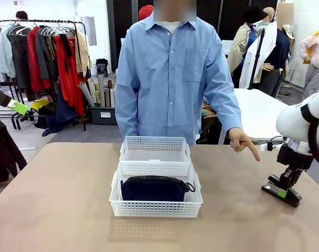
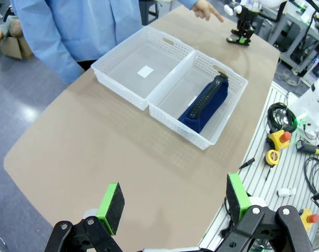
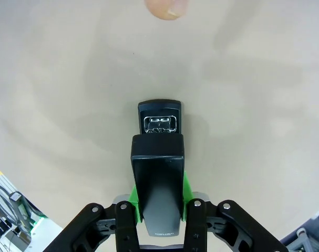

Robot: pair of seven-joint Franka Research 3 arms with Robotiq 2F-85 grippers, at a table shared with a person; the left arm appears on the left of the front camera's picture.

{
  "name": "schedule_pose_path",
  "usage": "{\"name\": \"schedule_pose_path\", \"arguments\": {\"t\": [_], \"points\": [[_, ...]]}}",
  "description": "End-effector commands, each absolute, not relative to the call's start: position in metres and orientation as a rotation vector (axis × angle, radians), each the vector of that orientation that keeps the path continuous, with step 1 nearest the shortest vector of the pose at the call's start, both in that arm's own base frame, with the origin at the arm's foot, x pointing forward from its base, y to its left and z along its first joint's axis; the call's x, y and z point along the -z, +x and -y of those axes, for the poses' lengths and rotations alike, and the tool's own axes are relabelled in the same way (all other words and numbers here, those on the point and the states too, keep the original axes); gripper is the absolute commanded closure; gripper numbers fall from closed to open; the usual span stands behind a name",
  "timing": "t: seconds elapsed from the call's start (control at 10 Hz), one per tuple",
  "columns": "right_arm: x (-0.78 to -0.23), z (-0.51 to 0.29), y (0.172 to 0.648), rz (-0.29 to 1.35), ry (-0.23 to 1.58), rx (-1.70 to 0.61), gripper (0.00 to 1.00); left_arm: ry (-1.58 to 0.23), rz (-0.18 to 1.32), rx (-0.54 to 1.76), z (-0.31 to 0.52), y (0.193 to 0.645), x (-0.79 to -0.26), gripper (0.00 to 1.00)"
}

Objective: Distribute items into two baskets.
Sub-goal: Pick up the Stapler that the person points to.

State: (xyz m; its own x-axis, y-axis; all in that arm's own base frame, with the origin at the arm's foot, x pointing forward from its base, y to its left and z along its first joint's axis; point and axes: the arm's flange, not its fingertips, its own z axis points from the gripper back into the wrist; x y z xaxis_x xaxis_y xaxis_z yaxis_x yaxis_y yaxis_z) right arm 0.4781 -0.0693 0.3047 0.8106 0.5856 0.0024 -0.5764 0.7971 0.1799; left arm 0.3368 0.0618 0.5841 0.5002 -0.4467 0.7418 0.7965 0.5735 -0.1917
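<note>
Clamping the black stapler (image 3: 158,157) on the table (image 3: 70,79) — right jaws pinched tight; left jaws gape wide (holding nothing).

Where the right gripper's (image 3: 159,191) green pads press the black stapler (image 3: 158,152), its sides are covered, and the print near its rear end is too small to read. Beyond the fingertips, a person's fingertip (image 3: 167,7) is cut by the top edge. The navy pouch's (image 1: 151,190) lower half sits behind the nearer basket's (image 1: 155,209) perforated wall. The left gripper's (image 2: 174,198) knuckles are cropped at the bottom edge. Far past its fingers, a white patch (image 2: 145,72) on the farther basket's (image 2: 117,86) floor is too small to identify.
</note>
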Motion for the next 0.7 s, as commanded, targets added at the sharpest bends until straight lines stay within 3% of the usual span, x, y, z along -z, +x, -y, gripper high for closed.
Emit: {"name": "schedule_pose_path", "arguments": {"t": [0.0,0.6], "points": [[-0.305,0.070,0.484,-0.046,0.191,-0.632,1.00,-0.577,0.706,0.807,-0.062,0.337,-0.584,0.00],[-0.335,0.061,0.483,0.007,0.212,-0.660,1.00,-0.577,0.706,0.807,-0.062,0.337,-0.584,0.00]]}}
